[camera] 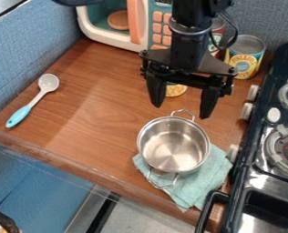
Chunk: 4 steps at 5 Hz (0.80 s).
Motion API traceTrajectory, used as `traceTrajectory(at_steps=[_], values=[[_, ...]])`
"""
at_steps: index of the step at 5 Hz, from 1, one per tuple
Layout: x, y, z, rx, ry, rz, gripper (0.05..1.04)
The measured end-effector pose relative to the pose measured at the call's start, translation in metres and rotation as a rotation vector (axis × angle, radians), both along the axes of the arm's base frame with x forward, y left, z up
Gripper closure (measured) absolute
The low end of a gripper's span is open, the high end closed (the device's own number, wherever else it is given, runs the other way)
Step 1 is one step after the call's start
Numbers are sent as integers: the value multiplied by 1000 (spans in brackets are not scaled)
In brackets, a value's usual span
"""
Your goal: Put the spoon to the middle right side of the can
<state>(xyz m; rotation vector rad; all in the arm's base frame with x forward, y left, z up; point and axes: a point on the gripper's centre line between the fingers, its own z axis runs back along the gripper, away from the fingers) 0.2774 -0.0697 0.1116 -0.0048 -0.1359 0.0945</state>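
Camera view: claw (pixel 182 97) is spread open above the bench (pixel 95 132). Spoon (pixel 35 100) is laid at the bench's left, well apart from the yellow-labelled can (pixel 244 63) near the stove (pixel 256 157). Pot (pixel 173 144) is set on a cloth (pixel 202 178).

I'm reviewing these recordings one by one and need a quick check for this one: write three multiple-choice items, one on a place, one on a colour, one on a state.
1. Where does the round silver metal pot sit?
A) on the black stove
B) on the teal cloth
C) in the microwave

2. What colour is the handle end of the slim spoon with a white bowl?
A) red
B) black
C) light blue

3. How is the black two-finger gripper?
A) open and empty
B) shut on the spoon
C) shut on the pot

Key:
1 B: cloth spreads out from under it.
2 C: its lower end is light blue.
3 A: fingers stand wide apart, holding nothing.
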Motion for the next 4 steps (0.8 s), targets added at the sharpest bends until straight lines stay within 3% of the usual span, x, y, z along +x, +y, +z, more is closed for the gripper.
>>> traceTrajectory(at_steps=[1,2,3,4], values=[[-3,1,-10,9,36,-4,83],[-4,37,-20,2,56,102,83],[0,68,-24,-20,37,180,83],[4,105,-38,-8,40,206,83]])
